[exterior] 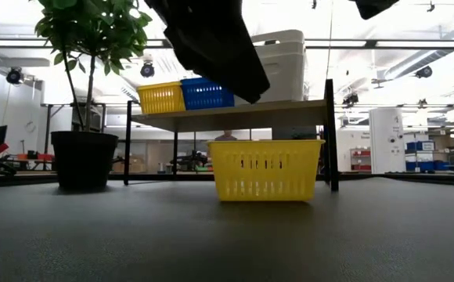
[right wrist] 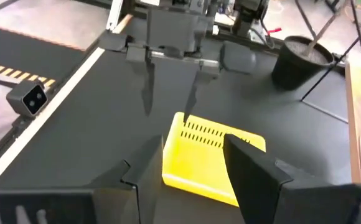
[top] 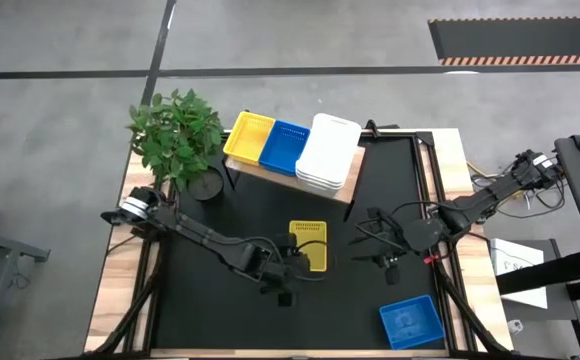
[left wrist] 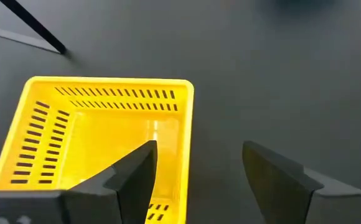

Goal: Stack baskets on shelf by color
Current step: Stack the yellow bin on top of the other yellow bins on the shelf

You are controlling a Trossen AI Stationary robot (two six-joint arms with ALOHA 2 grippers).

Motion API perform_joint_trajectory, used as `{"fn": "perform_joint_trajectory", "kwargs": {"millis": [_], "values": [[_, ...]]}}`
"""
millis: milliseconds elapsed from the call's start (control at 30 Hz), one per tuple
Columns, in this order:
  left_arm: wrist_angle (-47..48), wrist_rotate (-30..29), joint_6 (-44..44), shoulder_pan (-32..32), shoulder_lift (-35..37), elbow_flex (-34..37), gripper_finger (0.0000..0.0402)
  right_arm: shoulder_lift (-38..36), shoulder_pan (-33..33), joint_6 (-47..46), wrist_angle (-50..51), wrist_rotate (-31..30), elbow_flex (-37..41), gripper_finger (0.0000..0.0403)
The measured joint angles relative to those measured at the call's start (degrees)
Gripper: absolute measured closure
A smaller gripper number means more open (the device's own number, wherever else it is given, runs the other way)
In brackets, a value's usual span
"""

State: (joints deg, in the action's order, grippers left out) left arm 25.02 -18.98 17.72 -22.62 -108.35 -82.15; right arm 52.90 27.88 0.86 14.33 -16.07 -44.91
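Observation:
On the shelf (top: 262, 171) at the table's far side stand a yellow basket (top: 248, 137), a blue basket (top: 284, 146) and a stack of white baskets (top: 328, 150). Another yellow basket (top: 309, 245) rests bottom down on the black table's middle. My left gripper (left wrist: 199, 152) hangs open over its near-left corner, one finger above the inside and one outside the wall, clear of the rim. My right gripper (right wrist: 196, 168) is open and bare to the right of that basket (right wrist: 208, 158). A lone blue basket (top: 411, 322) sits near the front right corner.
A potted plant (top: 175, 135) stands at the far left beside the shelf. The shelf's thin dark legs (exterior: 333, 149) rise behind the yellow basket (exterior: 266, 168). The table's wooden rim (top: 120, 270) runs along both sides. Bare black tabletop lies around the middle basket.

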Motion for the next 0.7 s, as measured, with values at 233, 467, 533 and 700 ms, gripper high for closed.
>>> {"fn": "perform_joint_trajectory", "kwargs": {"millis": [233,467,533,700], "values": [[-1.66,0.35,-0.02,0.79,-3.34,0.29,0.0181,0.07,0.00,-0.29,0.47,0.01,0.07,0.0242],[-3.98,0.75,0.92,1.21,-5.09,2.25,0.0181,0.07,0.00,-0.33,0.50,-0.01,0.07,0.0241],[-4.51,0.67,1.43,1.41,-5.00,2.77,0.0188,0.07,0.00,-0.41,0.46,-0.01,0.07,0.0241],[-4.54,1.24,1.46,1.41,-4.96,3.32,0.0241,0.07,0.00,-0.42,0.47,-0.01,0.07,0.0243]]}}
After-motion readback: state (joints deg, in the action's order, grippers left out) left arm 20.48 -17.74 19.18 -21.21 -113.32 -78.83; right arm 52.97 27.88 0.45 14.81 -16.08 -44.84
